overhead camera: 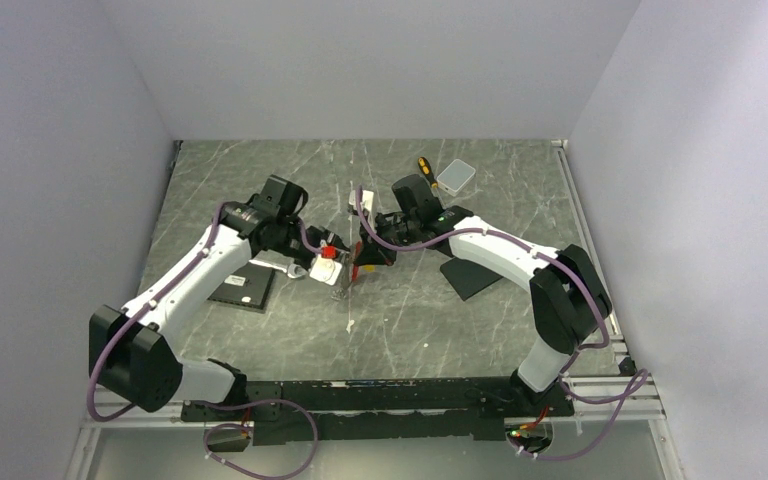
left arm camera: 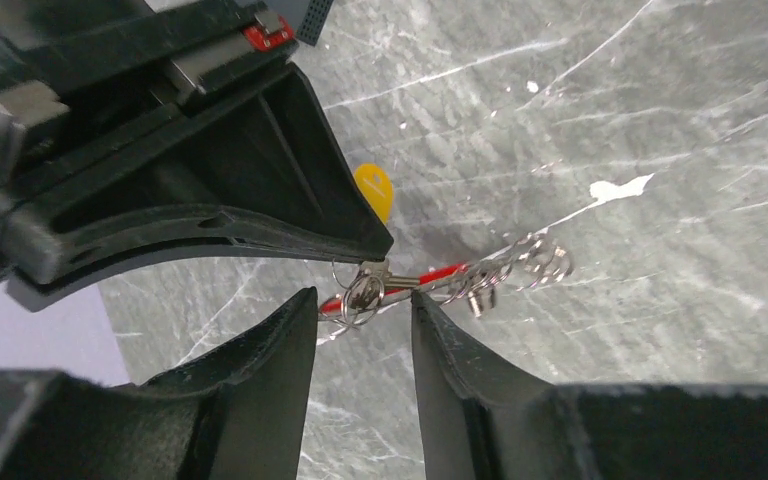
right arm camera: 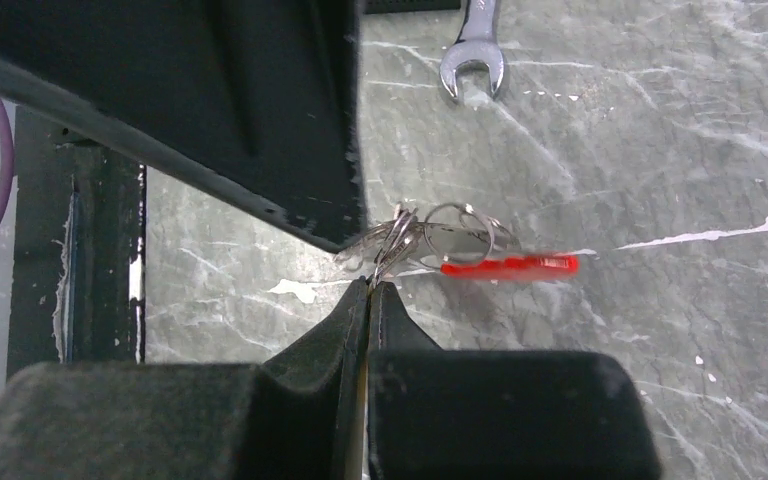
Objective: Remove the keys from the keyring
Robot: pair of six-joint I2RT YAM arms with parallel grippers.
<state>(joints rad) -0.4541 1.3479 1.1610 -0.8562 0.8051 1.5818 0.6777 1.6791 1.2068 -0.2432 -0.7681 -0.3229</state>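
The keys (left arm camera: 365,290) and the keyring (right arm camera: 430,235) hang above the table between my two grippers. In the left wrist view a silvery key and thin wire rings sit between my left gripper's (left arm camera: 360,297) open jaws, which stand a little apart from them on each side. The red strip (left arm camera: 440,272) and chain-like piece (left arm camera: 520,262) trail to the right. My right gripper (right arm camera: 372,285) is shut on the bunch's edge, with a brass-yellow sliver between its pads. The red strip (right arm camera: 510,265) blurs to the right. In the top view both grippers meet at the bunch (overhead camera: 353,268).
A silver wrench (right arm camera: 475,50) lies on the marble table beyond the bunch. The yellow-handled screwdriver (overhead camera: 426,170) and a clear box (overhead camera: 455,177) lie at the back. Black mats lie at the left (overhead camera: 242,290) and right (overhead camera: 470,278).
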